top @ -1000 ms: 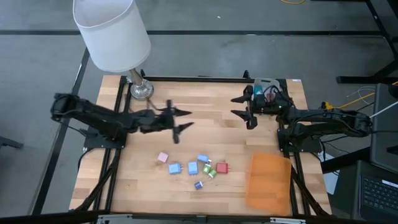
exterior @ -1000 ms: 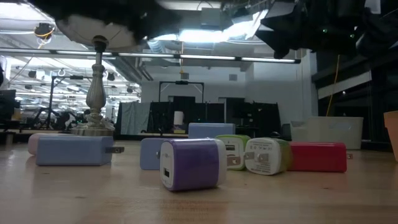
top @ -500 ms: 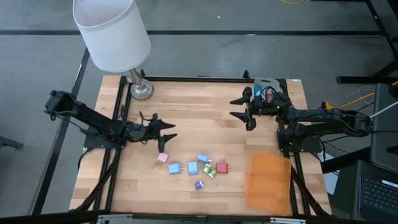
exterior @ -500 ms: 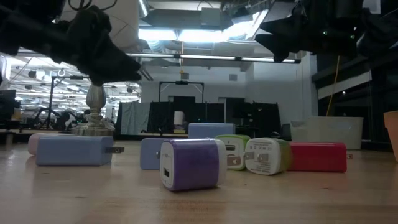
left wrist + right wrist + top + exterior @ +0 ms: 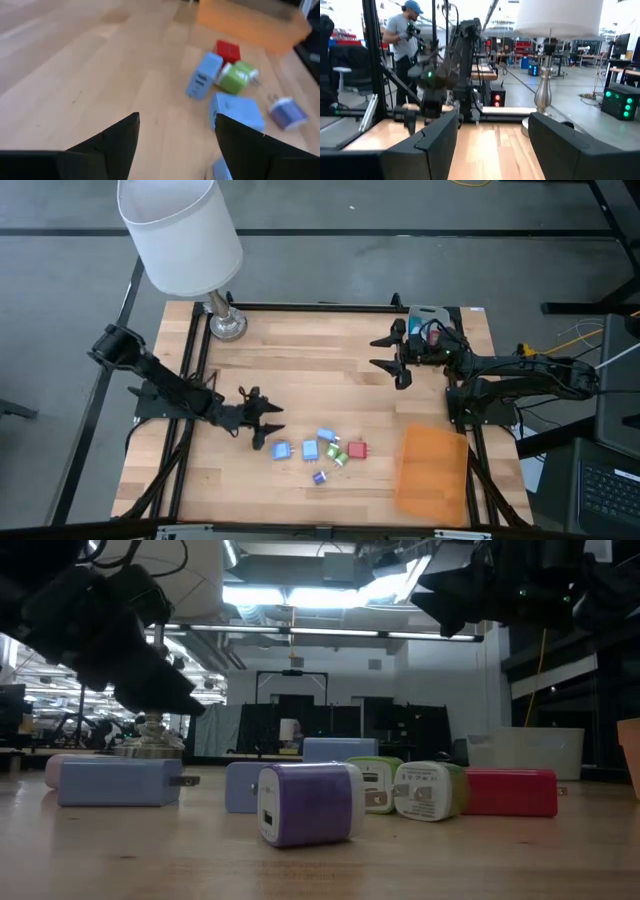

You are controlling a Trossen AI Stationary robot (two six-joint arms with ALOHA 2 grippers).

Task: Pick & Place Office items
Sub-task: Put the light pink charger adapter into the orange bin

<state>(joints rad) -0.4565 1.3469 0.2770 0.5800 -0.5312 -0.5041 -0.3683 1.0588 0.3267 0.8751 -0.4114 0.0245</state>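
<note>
Wooden surface [image 5: 330,380]: office items [image 5: 318,450], small blocky pieces in blue, light blue, green, red and purple, clustered near the front centre, loose on the wood. Left end effector [image 5: 264,423]: fingers spread wide, empty, low just beside the cluster's left edge. Right end effector [image 5: 387,359]: fingers wide apart, empty, raised over the far right. Orange bin [image 5: 433,470]: front right. Lamp [image 5: 182,235]: far left corner.

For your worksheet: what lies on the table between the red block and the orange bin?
Nothing: in the high view, only bare wood separates the red block from the orange bin.
</note>
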